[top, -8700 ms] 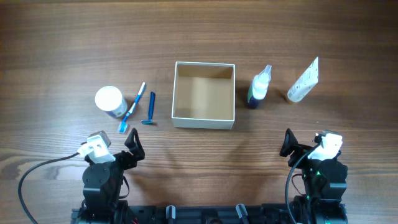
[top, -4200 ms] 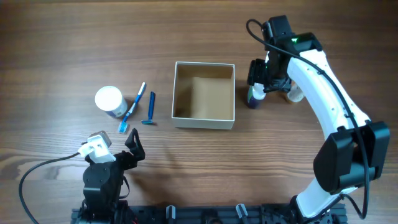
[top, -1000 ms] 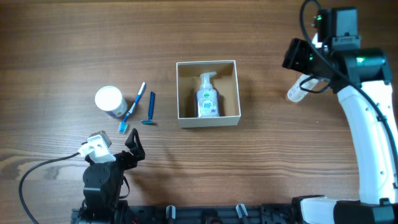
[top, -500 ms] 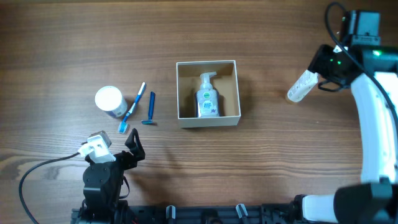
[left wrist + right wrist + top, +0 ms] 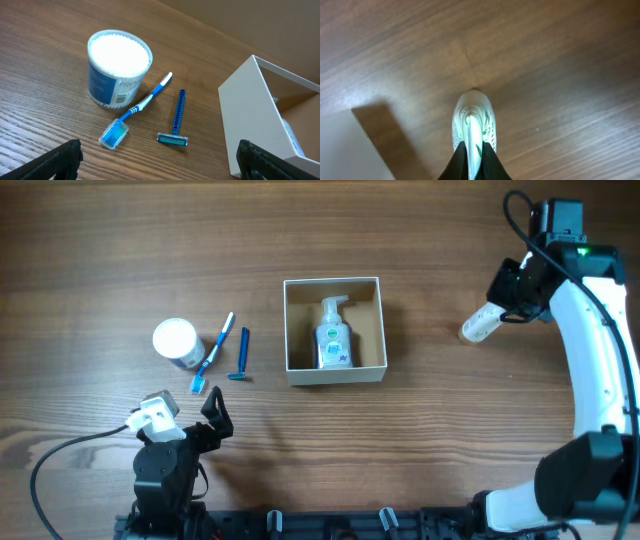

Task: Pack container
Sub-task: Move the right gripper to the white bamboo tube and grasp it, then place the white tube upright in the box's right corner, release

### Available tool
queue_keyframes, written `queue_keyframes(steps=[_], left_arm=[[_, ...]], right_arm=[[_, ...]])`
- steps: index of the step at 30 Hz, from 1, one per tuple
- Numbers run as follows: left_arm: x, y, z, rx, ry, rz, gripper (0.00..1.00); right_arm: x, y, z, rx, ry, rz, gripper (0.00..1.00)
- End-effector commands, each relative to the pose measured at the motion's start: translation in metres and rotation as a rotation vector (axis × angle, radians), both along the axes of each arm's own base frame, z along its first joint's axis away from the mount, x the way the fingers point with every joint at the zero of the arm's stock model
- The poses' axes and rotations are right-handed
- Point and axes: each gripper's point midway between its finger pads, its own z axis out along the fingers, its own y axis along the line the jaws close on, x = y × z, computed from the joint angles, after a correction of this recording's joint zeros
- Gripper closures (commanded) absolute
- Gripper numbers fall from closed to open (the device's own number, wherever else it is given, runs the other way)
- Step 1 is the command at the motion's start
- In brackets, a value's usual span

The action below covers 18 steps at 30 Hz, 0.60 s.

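The container is a white open-top box with a tan inside, mid-table, and a white pump bottle lies in it. At the far right my right gripper is shut on the flat crimped end of a white tube with green print. In the right wrist view the tube points away from the camera, pinched between the two black fingers. My left gripper is open at the near left, with only its fingertips showing. The container's white wall stands to its right.
Left of the container stand a round tub with a white top, a blue-and-white toothbrush and a blue razor. The left wrist view shows the same tub, toothbrush and razor.
My right gripper has shut on the end of the white tube. The right arm shifted slightly left over the tube. The left arm has not moved.
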Motion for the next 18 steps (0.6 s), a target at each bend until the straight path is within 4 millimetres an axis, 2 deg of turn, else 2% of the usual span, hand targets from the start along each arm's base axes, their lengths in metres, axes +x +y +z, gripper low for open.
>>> queue_keyframes(steps=[1, 4, 6, 9, 11, 13, 16, 18], left_arm=[[0.000, -0.001, 0.001, 0.003, -0.008, -0.006, 0.00], [0.000, -0.001, 0.001, 0.003, -0.008, -0.006, 0.00], [0.000, -0.001, 0.001, 0.004, -0.008, -0.006, 0.00], [0.000, -0.001, 0.001, 0.003, -0.008, -0.006, 0.00], [0.000, -0.001, 0.001, 0.004, -0.008, -0.006, 0.00], [0.000, -0.001, 0.001, 0.003, -0.008, -0.006, 0.00], [0.000, -0.001, 0.001, 0.003, -0.008, -0.006, 0.00], [0.000, -0.001, 0.001, 0.003, -0.008, -0.006, 0.00]], right_arm=[[-0.005, 0.032, 0.088, 0.017, -0.243, 0.106, 0.96], [-0.025, 0.070, 0.141, 0.030, -0.400, 0.219, 0.95], [-0.041, 0.097, 0.167, 0.051, -0.488, 0.299, 0.96], [-0.060, 0.130, 0.188, 0.086, -0.560, 0.408, 0.96], [-0.067, 0.150, 0.190, 0.108, -0.565, 0.471, 0.96], [-0.068, 0.168, 0.183, 0.120, -0.541, 0.523, 0.96], [-0.059, 0.191, 0.165, 0.124, -0.485, 0.573, 0.96], [-0.045, 0.205, 0.147, 0.120, -0.444, 0.593, 0.96]])
